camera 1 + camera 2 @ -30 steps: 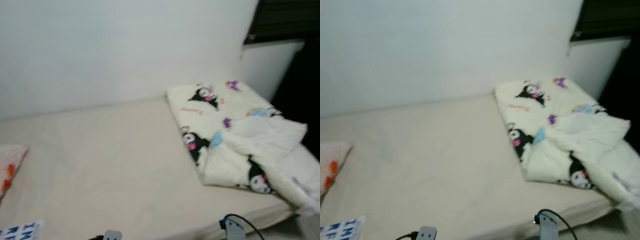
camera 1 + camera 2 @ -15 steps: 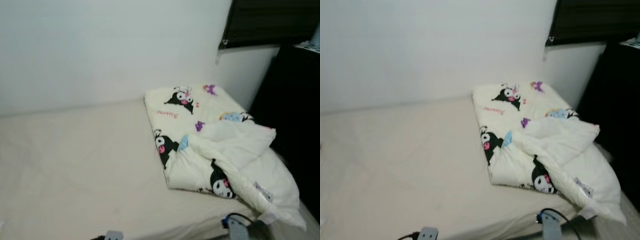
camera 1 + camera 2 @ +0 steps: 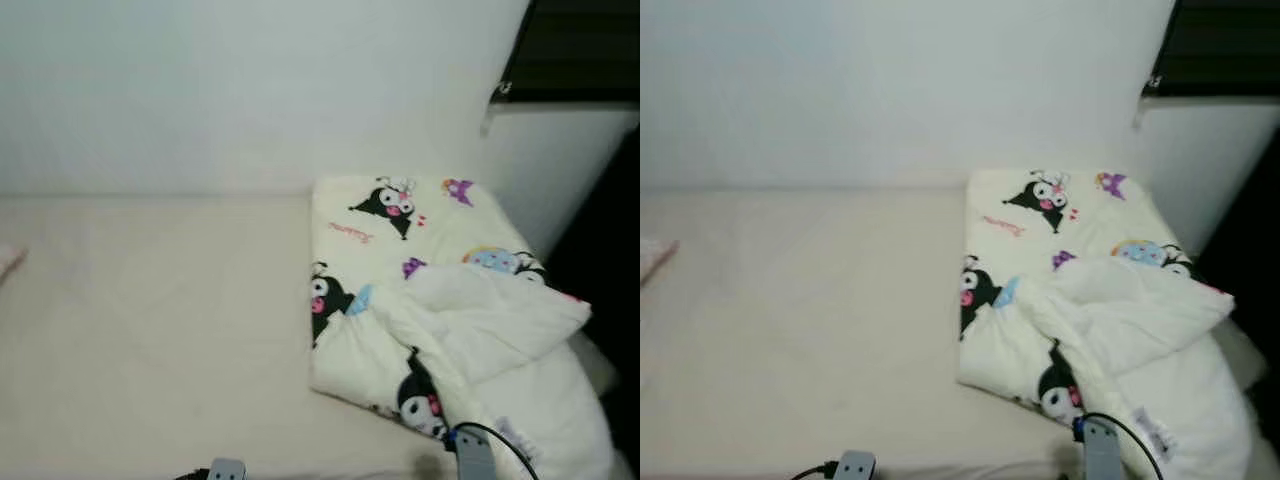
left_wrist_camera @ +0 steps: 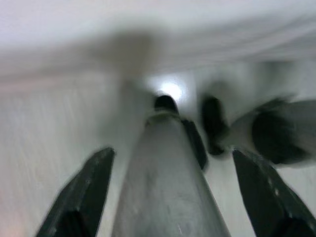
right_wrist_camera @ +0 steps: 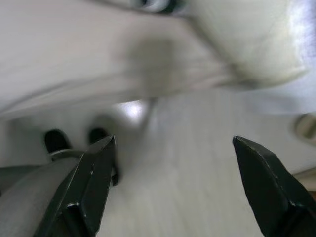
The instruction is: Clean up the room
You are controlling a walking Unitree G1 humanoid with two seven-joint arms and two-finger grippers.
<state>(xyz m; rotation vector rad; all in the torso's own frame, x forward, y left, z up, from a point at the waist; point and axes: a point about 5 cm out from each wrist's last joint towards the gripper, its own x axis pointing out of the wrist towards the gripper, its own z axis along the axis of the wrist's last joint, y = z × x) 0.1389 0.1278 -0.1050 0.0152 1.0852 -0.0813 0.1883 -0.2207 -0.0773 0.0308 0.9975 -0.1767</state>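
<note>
- The bed [image 3: 150, 330] takes up most of the head views, its pale cream sheet running back to a white wall [image 3: 250, 90].
- A folded quilt [image 3: 1060, 270], cream with black cartoon figures, lies on the right part of the bed against the wall; its near end is rumpled, with a loose white flap [image 3: 1140, 315] turned over on top and spilling toward the bed's right edge.
- A dark piece of furniture [image 3: 620, 260] stands just beyond the quilt at the far right.
- The quilt looks soft, bulky and fairly light; it would likely sag and unfold if lifted by one corner. A pinch on the thick folded edge near the bed's middle, or on the loose flap to lay it flat, seems the surer hold.
- The left gripper [image 4: 173, 192] hangs low with its two black fingers spread wide, empty, over the pale floor and one of the robot's own legs.
- The right gripper [image 5: 173, 187] is likewise spread and empty, pointed down at the floor beside the bed's hanging sheet.
- A small pinkish corner of cloth [image 3: 655, 258] peeks in at the left edge.
</note>
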